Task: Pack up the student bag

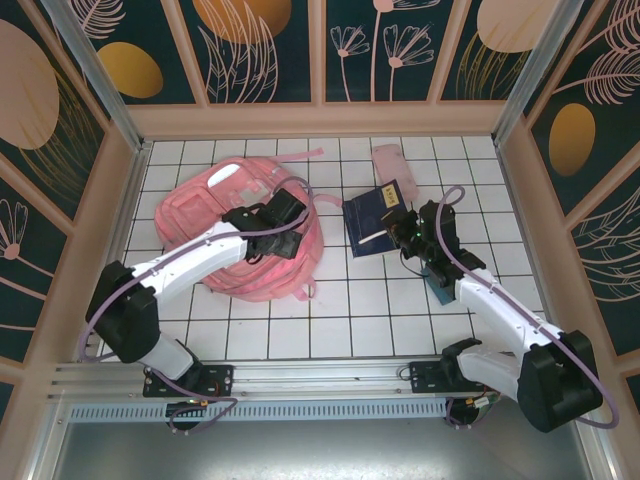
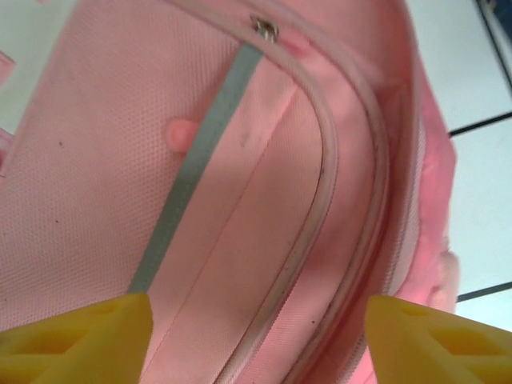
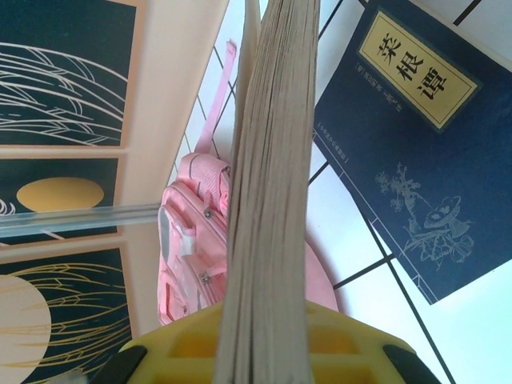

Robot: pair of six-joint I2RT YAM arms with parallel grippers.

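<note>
The student bag (image 1: 225, 235) is a big pink backpack lying flat on the left of the tiled table. My left gripper (image 1: 287, 214) hovers over its right side, by the zip. In the left wrist view that gripper (image 2: 258, 320) is open, its yellow fingertips (image 2: 88, 332) spread above the bag's grey stripe (image 2: 192, 172) and piping, holding nothing. My right gripper (image 1: 402, 228) is shut on a book (image 3: 272, 192), held edge-on with its pale pages facing the camera. A dark blue book (image 3: 416, 152) with a yellow label lies flat beside it, and the bag (image 3: 192, 240) shows beyond.
A small pink pouch (image 1: 388, 158) lies at the back, right of the bag. A teal item (image 1: 440, 291) sits under my right forearm. A loose pink strap (image 1: 300, 152) trails behind the bag. Patterned walls enclose the table on three sides.
</note>
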